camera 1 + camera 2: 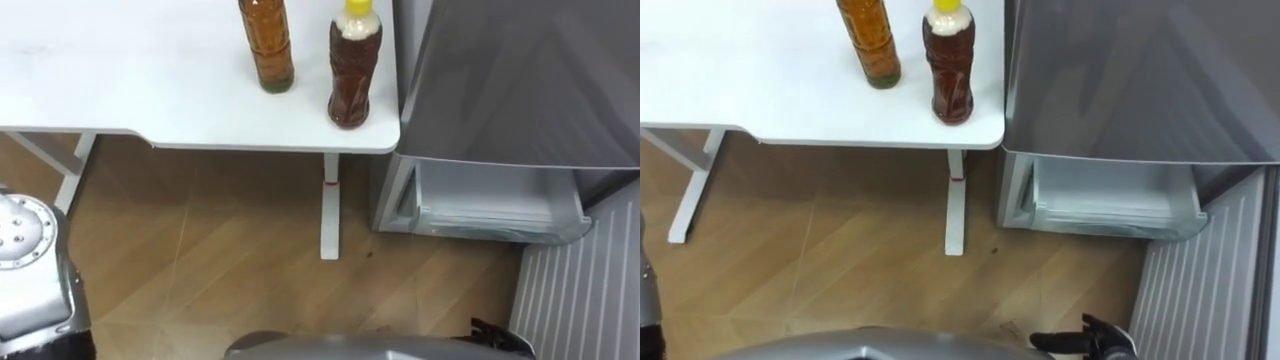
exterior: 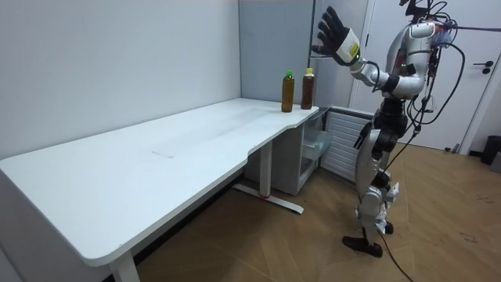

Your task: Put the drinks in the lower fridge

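Left hand (image 2: pixel 333 35) raised at upper right of room view, fingers spread and empty, right hand (image 1: pixel 1080 343) low at bottom right, fingers unclear, amber bottle (image 1: pixel 266 45) and yellow-capped bottle (image 1: pixel 354 65) upright at top centre on white table (image 1: pixel 120 70), beside grey fridge (image 1: pixel 520 80), lower door (image 1: pixel 490 210) open.

The robot is slim and mostly silver-grey, with pale shell panels on torso, arms and thighs and darker joints between them. Its left hand (image 2: pixel 333 37) is black, fingers (image 2: pixel 328 17) and palm alike, and sits on a white cuff with a yellow band. The right hand (image 1: pixel 1080 344) is black too. Black cables loop around the chest and back, and thin straps run up from the shoulders. The feet are dark. In the left eye view the left arm shows a rounded, polished metal cap dotted with small screws, and the chest is a smooth grey curve.
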